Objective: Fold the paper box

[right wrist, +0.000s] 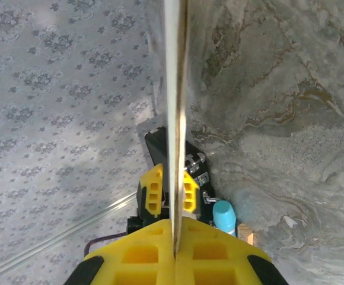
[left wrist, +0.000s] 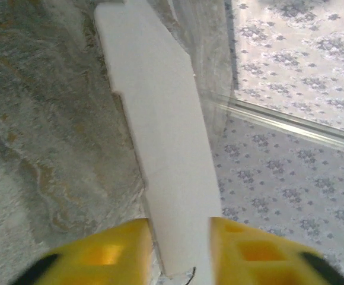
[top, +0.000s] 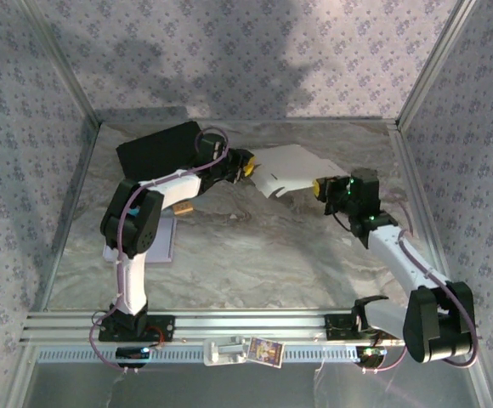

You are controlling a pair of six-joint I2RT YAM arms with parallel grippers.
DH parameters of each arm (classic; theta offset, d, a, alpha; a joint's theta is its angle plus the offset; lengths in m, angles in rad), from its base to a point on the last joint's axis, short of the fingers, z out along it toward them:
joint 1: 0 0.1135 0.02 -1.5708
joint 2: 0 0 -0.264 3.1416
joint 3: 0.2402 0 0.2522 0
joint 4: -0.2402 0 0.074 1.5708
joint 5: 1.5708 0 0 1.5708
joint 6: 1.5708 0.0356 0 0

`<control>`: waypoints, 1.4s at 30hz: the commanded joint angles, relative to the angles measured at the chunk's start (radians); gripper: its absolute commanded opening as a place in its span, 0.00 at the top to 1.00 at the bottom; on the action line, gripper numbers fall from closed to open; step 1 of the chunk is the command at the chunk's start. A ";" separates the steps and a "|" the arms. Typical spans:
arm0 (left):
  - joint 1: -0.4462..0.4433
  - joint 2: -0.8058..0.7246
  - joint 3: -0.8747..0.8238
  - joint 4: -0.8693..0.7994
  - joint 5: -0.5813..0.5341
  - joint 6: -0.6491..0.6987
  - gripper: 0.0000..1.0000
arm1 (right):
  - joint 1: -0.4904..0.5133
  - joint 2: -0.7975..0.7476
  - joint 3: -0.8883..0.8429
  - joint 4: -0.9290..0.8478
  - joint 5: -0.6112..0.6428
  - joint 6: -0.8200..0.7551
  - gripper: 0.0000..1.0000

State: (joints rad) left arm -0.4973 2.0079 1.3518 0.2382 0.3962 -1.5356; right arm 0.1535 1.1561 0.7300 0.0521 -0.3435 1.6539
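Note:
The paper box [top: 289, 168] is a flat white cardboard sheet held up off the marble table [top: 255, 255] between both arms. My right gripper [top: 319, 187] is shut on its right end. In the right wrist view the sheet [right wrist: 175, 119] stands edge-on, pinched between the yellow fingers of my right gripper [right wrist: 175, 228]. My left gripper [top: 248, 166] is at the sheet's left end. In the right wrist view the left gripper [right wrist: 173, 190] has a finger on each side of the sheet with small gaps. In the left wrist view the sheet [left wrist: 166, 148] runs away from my open left gripper [left wrist: 181, 228].
A black flat object [top: 157, 146] lies at the back left. A white sheet [top: 161, 242] and a small brown block [top: 183, 207] lie under the left arm. A blue cylinder [right wrist: 224, 215] sits beside the left gripper. Patterned walls and metal rails enclose the table.

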 commanded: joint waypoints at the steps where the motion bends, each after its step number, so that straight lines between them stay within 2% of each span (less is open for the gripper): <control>1: 0.005 -0.105 0.018 -0.149 -0.014 0.108 0.58 | -0.031 0.015 0.210 -0.212 -0.038 -0.139 1.00; 4: 0.015 -0.163 0.046 -0.320 -0.024 0.221 0.53 | -0.038 0.018 0.391 -0.450 0.018 -0.208 1.00; 7: 0.033 -0.203 0.077 -0.505 -0.022 0.329 0.49 | -0.036 0.007 0.533 -0.644 0.062 -0.204 1.00; 10: 0.052 -0.258 0.059 -0.604 -0.034 0.396 0.49 | 0.001 -0.033 0.620 -0.857 0.155 -0.111 1.00; 13: 0.073 -0.322 0.004 -0.629 -0.023 0.412 0.49 | 0.069 -0.057 0.692 -1.058 0.212 0.023 1.00; 16: 0.088 -0.362 -0.026 -0.645 0.007 0.432 0.50 | 0.151 -0.004 0.775 -1.200 0.249 0.116 1.00; 19: 0.089 -0.370 -0.007 -0.705 0.025 0.508 0.52 | 0.182 0.096 0.791 -1.127 0.292 0.114 1.00; 22: 0.089 -0.377 -0.003 -0.760 0.031 0.589 0.57 | 0.172 0.237 0.800 -0.991 0.280 0.127 1.00; 27: 0.089 -0.420 -0.088 -0.716 0.037 0.647 0.60 | 0.161 0.449 0.845 -0.762 0.275 0.085 1.00; 30: 0.089 -0.444 -0.135 -0.699 0.018 0.644 0.60 | 0.160 0.546 0.928 -0.743 0.281 0.039 1.00; 32: 0.089 -0.450 -0.150 -0.708 0.006 0.657 0.61 | 0.162 0.594 0.973 -0.792 0.280 0.024 1.00; 39: 0.068 -0.427 -0.170 -0.707 0.004 0.740 0.66 | 0.166 0.601 0.827 -0.709 0.226 0.032 1.00; 42: 0.048 -0.399 -0.218 -0.613 0.032 0.706 0.68 | 0.153 0.570 0.801 -0.702 0.210 0.051 1.00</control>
State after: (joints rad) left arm -0.4290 1.5963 1.1736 -0.4492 0.4038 -0.8440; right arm 0.3202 1.7710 1.5585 -0.6582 -0.1123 1.6939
